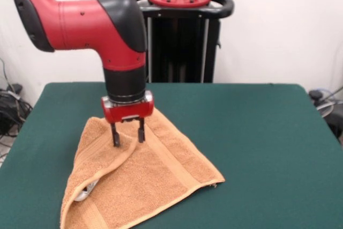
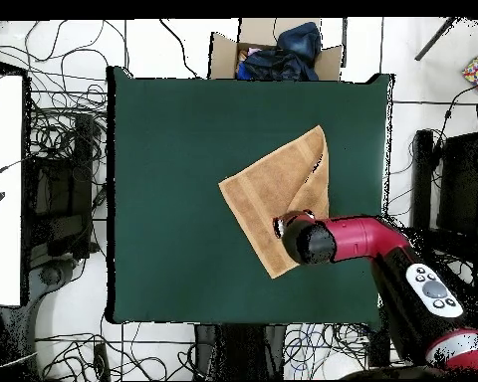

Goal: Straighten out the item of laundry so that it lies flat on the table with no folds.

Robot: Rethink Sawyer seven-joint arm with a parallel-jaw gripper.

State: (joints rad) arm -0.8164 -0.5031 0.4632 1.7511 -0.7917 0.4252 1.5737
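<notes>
I had the gripper [image 1: 128, 134] spread apart, tips pressing the towel [image 1: 155, 181] beside its folded-over flap; closing there risked pinching both layers, dragging the fold along.

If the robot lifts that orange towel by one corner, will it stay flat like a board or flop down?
Probably flop: the towel is soft terry, already folded over itself. It looks light, so the open gripper should lift it easily. Pushed on the felt table, it would likely bunch rather than slide.
</notes>
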